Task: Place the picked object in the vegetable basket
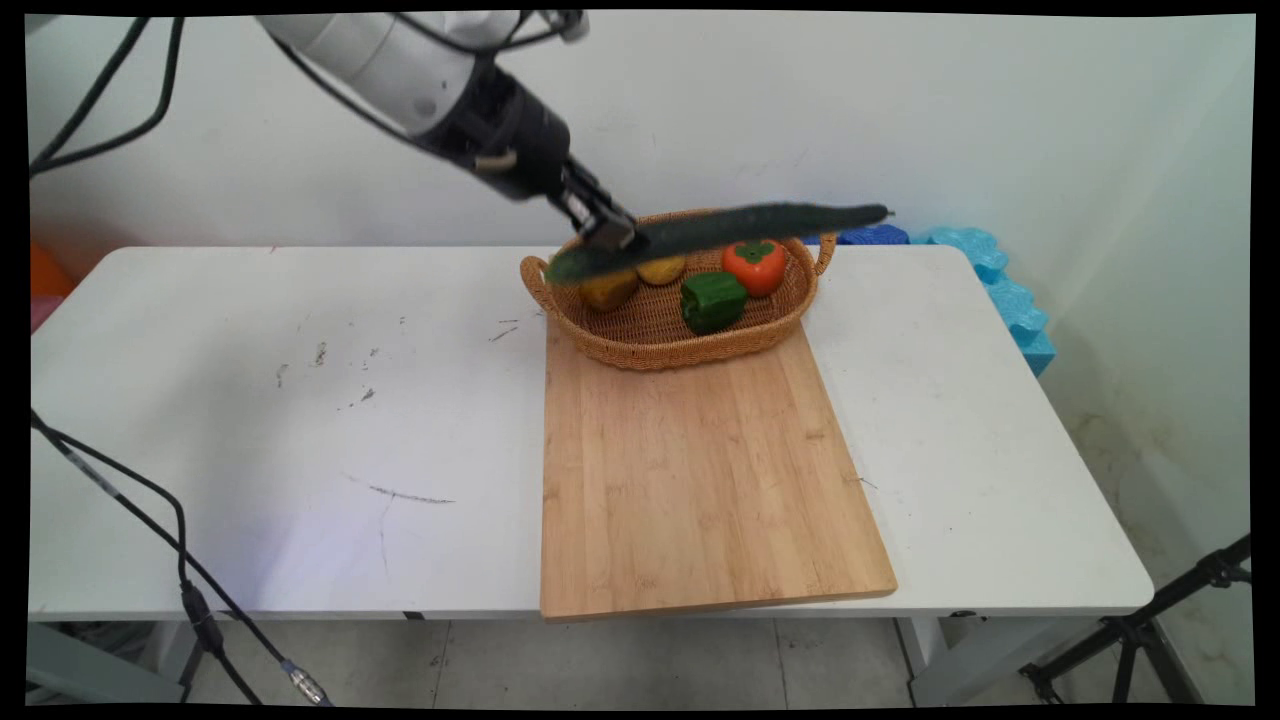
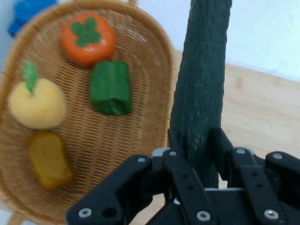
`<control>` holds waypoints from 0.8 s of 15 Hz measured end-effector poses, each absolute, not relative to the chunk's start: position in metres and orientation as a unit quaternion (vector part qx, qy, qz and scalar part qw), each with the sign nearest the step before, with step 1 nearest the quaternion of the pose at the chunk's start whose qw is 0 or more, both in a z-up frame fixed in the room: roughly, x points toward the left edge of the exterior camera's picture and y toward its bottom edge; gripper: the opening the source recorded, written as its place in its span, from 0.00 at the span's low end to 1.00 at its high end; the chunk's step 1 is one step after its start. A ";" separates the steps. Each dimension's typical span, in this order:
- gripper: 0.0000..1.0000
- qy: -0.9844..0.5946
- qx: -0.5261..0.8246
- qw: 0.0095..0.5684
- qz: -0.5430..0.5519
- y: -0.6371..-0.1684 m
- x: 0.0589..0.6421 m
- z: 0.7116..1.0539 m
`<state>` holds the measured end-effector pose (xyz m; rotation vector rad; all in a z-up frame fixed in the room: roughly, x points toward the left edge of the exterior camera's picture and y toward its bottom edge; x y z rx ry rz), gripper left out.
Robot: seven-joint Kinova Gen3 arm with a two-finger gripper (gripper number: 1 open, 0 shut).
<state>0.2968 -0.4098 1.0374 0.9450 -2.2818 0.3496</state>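
Observation:
A long dark green cucumber hangs level above the wicker basket, with my gripper shut on it near its left end. In the hand view the cucumber runs up between my two fingers. Inside the basket lie an orange persimmon, a green bell pepper, a yellow fruit with a leaf and a brownish-yellow potato-like piece. The cucumber partly hides the yellow fruit in the main view.
The basket stands on the far end of a wooden cutting board that reaches to the table's near edge. Blue foam pieces lean at the back right beside the table. Black cables hang at the left.

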 end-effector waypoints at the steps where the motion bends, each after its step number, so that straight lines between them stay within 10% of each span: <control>1: 0.00 -0.865 0.362 0.318 0.140 -0.417 0.300 1.040; 12: 0.00 -0.835 0.395 0.326 0.201 -0.489 0.311 0.967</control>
